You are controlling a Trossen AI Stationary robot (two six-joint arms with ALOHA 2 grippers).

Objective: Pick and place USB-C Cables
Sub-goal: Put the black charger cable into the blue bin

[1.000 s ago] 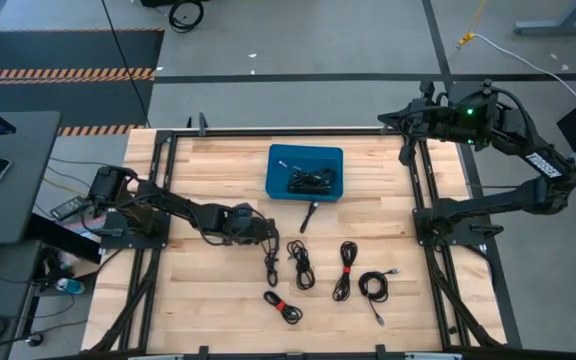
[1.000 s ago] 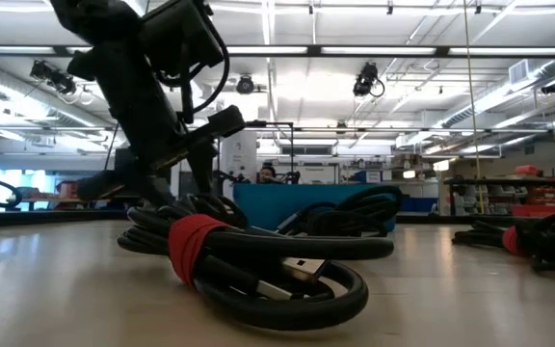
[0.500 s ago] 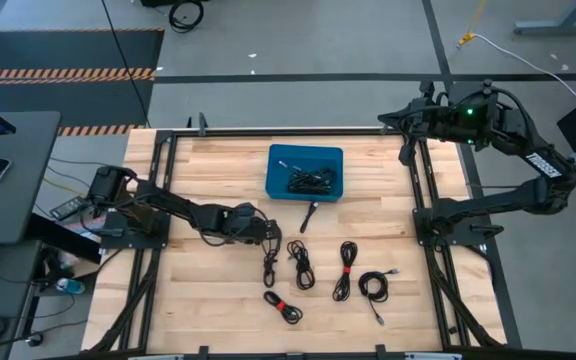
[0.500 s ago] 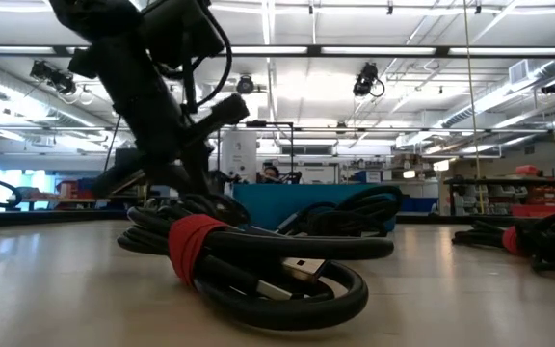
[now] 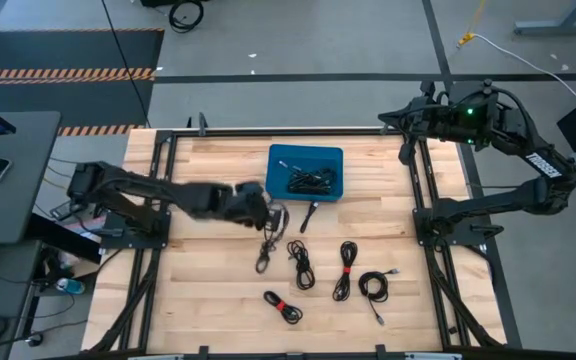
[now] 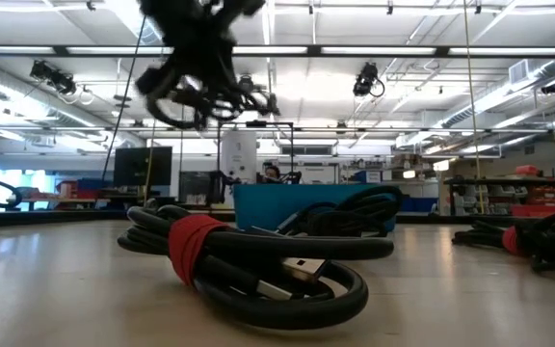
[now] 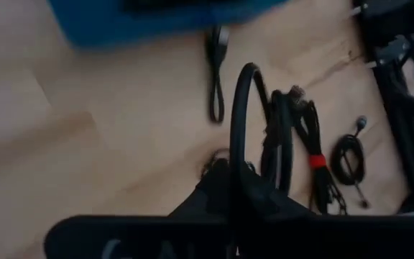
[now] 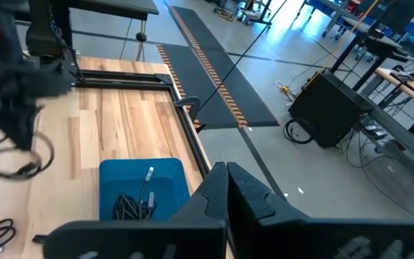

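Just left of the blue bin (image 5: 305, 172), my left pincer (image 5: 264, 214) is clamped on one cable (image 5: 266, 248), which hangs from it in a loose loop clear of the tabletop (image 5: 208, 290); in the low view the bundle dangles well above the wood. I judge it is held high like this so the trailing loop can pass over the bin's wall, since several cables already lie inside. Five more cables wait outside the bin: one straight piece (image 5: 309, 215) just near of it, and four bundles (image 5: 301, 265) nearer still, two with red ties. My left arm reaches in from the left edge, raised well above the wood, with the wrist turned toward the bin. My right pincer (image 8: 225, 188) is closed on nothing, parked high above the far right corner of the frame, its arm folded back.
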